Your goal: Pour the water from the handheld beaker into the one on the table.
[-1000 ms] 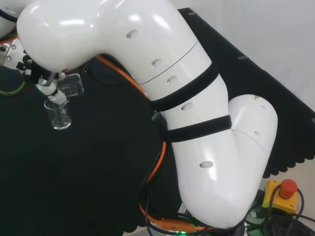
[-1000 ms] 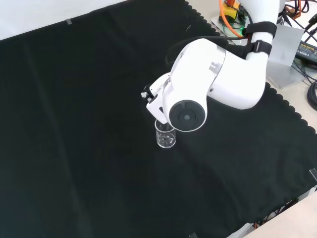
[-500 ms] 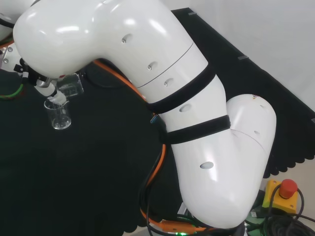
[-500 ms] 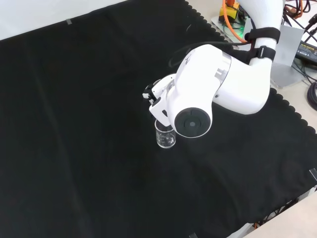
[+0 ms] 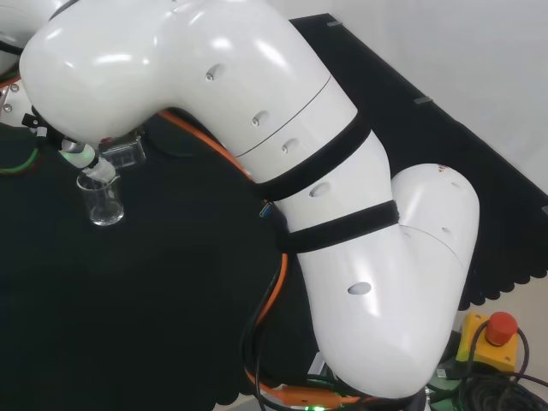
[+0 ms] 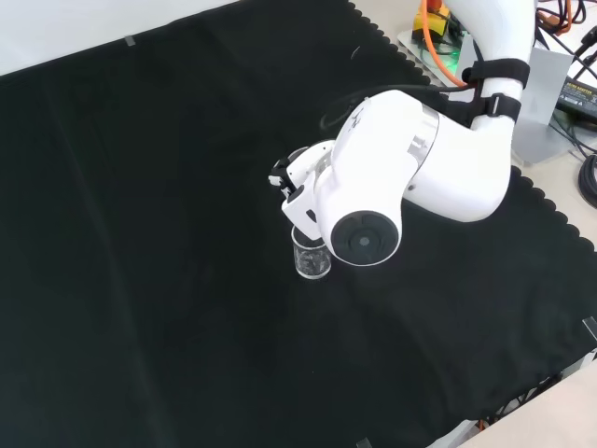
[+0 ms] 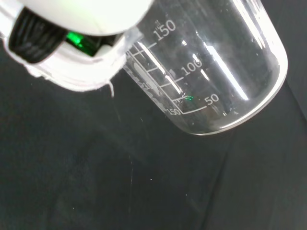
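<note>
**Held beaker tipped over the table beaker, pour under way or near its end**

In the head view a clear beaker [image 5: 122, 151] is seen tilted on its side under the big white arm link, with its mouth end directed down at a second beaker [image 5: 105, 202] that stands upright on the black cloth of the table [image 5: 154, 308]. A small part of the robot hand [image 5: 79, 156] is visible just above the standing beaker's rim, at the tilted beaker's lower end. In the front view the standing beaker [image 6: 312, 259] is found near the middle of the cloth, just left of the round grey cap of the arm, with parts of the robot hand [image 6: 291, 182] showing above it.

In the wrist view the held beaker [image 7: 211, 72] is seen close, lying steeply tilted with its side toward the camera; a white and black part of the robot hand [image 7: 72, 57] rests against its wall. The beaker is taken to be gripped by the robot hand, though the curl of the fingers around it cannot be made out plainly.

No clear water level can be seen in the held beaker, and no stream can be made out. Whether water has collected in the standing beaker cannot be told. The tipping is judged to be largely done; what appears left is for the last of the water to be drained and the held beaker to be brought upright.
</note>
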Available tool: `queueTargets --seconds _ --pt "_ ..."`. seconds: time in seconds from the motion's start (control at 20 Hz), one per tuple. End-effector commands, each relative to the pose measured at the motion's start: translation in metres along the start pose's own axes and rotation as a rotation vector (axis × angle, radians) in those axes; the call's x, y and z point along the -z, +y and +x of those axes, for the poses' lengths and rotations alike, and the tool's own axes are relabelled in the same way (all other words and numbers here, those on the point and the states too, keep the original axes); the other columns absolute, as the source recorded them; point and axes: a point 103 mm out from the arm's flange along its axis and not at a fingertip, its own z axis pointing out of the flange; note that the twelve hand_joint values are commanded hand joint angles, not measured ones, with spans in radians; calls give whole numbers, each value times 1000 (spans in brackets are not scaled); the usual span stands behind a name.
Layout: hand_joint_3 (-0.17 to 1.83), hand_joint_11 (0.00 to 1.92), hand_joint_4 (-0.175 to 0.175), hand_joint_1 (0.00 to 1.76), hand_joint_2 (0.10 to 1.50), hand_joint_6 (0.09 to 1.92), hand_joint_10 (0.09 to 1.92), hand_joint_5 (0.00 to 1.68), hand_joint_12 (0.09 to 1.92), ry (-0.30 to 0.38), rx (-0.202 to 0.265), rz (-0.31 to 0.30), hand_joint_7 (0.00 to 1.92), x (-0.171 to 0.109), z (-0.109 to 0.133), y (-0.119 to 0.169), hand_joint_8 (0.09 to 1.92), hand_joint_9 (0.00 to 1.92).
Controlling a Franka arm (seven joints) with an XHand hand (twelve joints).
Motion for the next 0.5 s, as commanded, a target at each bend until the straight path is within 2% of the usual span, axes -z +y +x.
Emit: queueTargets --seconds 0.05,0.5 --pt "1002 1107 13 1108 612 1251 1105 1043 940 -11 0 4 1389 1 2 -1 1078 1242" --pt "1003 1108 13 1108 612 1252 1107 1043 940 -21 -3 11 1388 2 3 -1 1080 1243"
